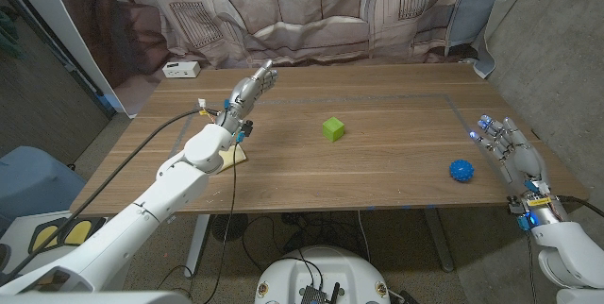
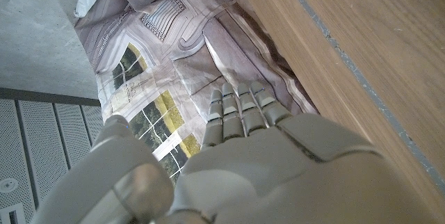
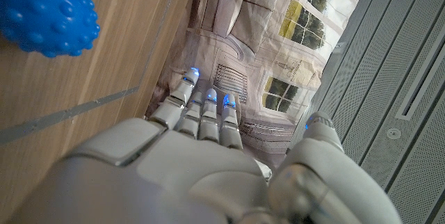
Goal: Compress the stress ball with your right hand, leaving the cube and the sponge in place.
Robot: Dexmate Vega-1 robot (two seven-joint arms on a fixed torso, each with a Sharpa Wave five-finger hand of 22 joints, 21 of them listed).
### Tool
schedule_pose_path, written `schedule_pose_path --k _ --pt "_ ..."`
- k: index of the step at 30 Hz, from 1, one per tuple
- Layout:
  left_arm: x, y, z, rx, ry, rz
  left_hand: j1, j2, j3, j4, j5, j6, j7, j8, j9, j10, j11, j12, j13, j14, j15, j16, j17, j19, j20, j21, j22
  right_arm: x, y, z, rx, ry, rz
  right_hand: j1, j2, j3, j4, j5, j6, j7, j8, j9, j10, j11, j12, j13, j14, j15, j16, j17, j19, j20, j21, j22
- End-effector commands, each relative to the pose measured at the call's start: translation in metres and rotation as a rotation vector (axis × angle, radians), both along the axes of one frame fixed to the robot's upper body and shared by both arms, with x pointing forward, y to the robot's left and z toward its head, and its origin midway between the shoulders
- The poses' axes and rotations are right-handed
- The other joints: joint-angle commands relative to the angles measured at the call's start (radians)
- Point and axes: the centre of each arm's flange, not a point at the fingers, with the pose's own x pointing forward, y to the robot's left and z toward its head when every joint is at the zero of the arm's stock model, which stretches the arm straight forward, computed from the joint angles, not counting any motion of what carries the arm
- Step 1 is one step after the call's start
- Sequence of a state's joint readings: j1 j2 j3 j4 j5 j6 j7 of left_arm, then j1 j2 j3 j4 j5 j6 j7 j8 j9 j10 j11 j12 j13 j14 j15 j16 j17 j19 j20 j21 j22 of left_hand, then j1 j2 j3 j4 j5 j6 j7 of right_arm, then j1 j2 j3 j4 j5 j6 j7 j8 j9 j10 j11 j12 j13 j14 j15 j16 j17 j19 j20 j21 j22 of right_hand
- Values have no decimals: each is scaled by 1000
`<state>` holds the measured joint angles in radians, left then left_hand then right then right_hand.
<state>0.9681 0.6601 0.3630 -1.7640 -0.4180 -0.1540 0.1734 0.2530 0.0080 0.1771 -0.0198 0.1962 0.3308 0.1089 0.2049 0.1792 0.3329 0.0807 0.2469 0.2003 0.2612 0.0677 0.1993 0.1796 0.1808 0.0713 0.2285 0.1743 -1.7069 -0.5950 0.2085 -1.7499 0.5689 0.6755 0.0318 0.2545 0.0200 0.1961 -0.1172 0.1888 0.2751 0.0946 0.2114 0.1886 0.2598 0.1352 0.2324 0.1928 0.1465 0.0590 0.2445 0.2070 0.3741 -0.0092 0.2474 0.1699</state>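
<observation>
Fingers (image 1: 491, 129) of the right hand (image 1: 510, 150) are straight, slightly apart, holding nothing — the ball (image 1: 460, 170) lies just beside it on the bench (image 1: 396, 167). Approach step, I judge: next, move over the ball and close. The left hand (image 1: 247, 90) is empty too.

A wooden table (image 1: 377, 167) is backed by a printed curtain (image 1: 311, 7); a grey concrete wall (image 1: 557, 49) is seen alongside.
</observation>
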Motion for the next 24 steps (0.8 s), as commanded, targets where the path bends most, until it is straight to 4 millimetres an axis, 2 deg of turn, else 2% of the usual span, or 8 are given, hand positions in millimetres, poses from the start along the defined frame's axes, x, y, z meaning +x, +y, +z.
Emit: schedule_pose_path --k 1,12,17,24 --pt "4 -2 -1 -4 0 -4 5 8 4 -6 -2 10 2 -1 3 8 1 -1 0 10 1 1 1 6 0 -6 4 -9 -7 -9 -15 10 -69 8 -1 -1 -6 -3 12 -3 5 2 9 -1 0 4 9 -4 0 3 9 1 -3 2" --pt "4 -7 0 0 -8 -10 6 9 4 -8 -2 22 1 1 3 18 -8 0 0 21 -3 3 1 12 0 -7 4 -13 -14 -13 -39 14 -131 13 0 0 -9 -3 18 -8 5 2 17 -3 0 4 18 -3 0 2 18 1 -4 2" --pt "3 -8 1 3 -9 -8 6 9 4 -9 -2 22 1 0 3 20 -8 0 0 22 -2 2 1 13 0 -8 4 -13 -18 -16 -46 10 -163 18 1 1 -12 -3 26 -7 6 2 26 -3 1 5 28 0 2 1 33 13 -3 2" --pt "0 -10 2 8 -13 -8 6 10 3 -10 -2 22 0 -1 3 20 -9 -2 0 23 -4 1 1 14 0 -10 4 -17 -20 -17 -94 0 -252 23 2 2 -14 -3 33 -7 7 2 31 -2 1 5 37 2 3 1 42 16 -3 2"
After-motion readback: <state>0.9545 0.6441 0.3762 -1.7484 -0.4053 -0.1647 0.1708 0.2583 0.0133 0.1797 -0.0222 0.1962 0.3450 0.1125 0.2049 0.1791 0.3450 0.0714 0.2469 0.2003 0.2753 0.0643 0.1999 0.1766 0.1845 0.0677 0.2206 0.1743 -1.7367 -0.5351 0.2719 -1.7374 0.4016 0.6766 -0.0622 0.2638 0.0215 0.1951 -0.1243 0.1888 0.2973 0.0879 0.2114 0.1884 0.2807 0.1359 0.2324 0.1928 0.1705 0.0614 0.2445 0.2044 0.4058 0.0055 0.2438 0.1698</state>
